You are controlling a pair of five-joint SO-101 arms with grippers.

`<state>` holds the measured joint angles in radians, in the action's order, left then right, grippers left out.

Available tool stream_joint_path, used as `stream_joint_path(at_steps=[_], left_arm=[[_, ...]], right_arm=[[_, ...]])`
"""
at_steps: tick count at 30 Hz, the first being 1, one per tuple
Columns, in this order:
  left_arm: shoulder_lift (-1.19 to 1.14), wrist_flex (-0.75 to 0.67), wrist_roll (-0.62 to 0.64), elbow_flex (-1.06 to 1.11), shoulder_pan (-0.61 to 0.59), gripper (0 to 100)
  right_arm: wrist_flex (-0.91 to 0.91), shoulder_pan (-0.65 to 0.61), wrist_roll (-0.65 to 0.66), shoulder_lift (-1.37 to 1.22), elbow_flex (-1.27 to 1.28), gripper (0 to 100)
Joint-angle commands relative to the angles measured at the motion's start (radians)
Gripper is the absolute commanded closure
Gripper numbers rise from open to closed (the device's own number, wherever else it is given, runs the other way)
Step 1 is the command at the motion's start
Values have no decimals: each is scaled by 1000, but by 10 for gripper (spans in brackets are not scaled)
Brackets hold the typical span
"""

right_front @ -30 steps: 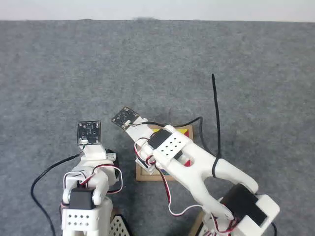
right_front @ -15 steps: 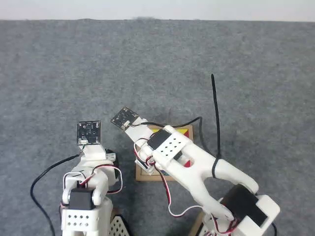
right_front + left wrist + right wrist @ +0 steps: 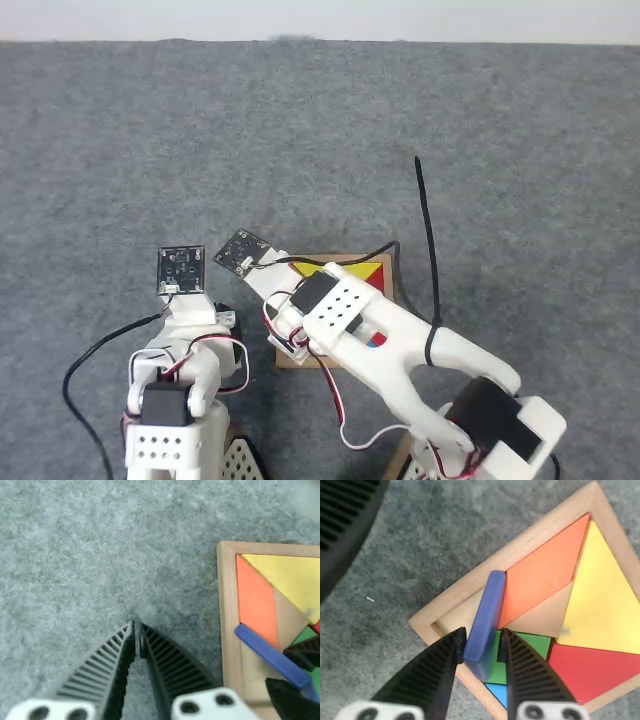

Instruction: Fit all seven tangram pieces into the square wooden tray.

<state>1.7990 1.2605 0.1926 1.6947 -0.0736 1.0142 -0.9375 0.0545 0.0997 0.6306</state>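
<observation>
Right gripper [image 3: 481, 634]: fingers clamped on the blue piece [image 3: 487, 610], which stands on edge inside the square wooden tray [image 3: 520, 547], touching the flat orange piece [image 3: 545, 565]. Left gripper [image 3: 137, 630]: fingers pressed together, holding nothing, over the grey carpet [image 3: 75, 555] beside the tray. Yellow piece [image 3: 600, 600] and red piece [image 3: 590, 670]: flat in the tray.

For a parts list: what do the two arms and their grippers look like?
The left arm and right arm are white plastic with black motors, thin red and white wires and a black cable each. Each wrist carries a small dark square board. The left gripper and right gripper have black, ribbed, pointed fingers.
</observation>
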Motion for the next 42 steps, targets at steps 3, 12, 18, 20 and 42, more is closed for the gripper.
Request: stream_joint_path(at_steps=[3,12,18,20,42], left_arm=[[20,2,-9,-12,-6,987],[20,2,-9,-12,-6,987],[20,2,-9,-12,-6,987],[20,2,-9,-12,-6,987],[20,2,-9,-12,-6,987]], right_arm=[[18,4,-3,70,-5,886],[36,90,-2,71,-9,887],[33,127,25,71,-9,887],[41,154,25,71,-17,887],[87,39,77,225,6,883]])
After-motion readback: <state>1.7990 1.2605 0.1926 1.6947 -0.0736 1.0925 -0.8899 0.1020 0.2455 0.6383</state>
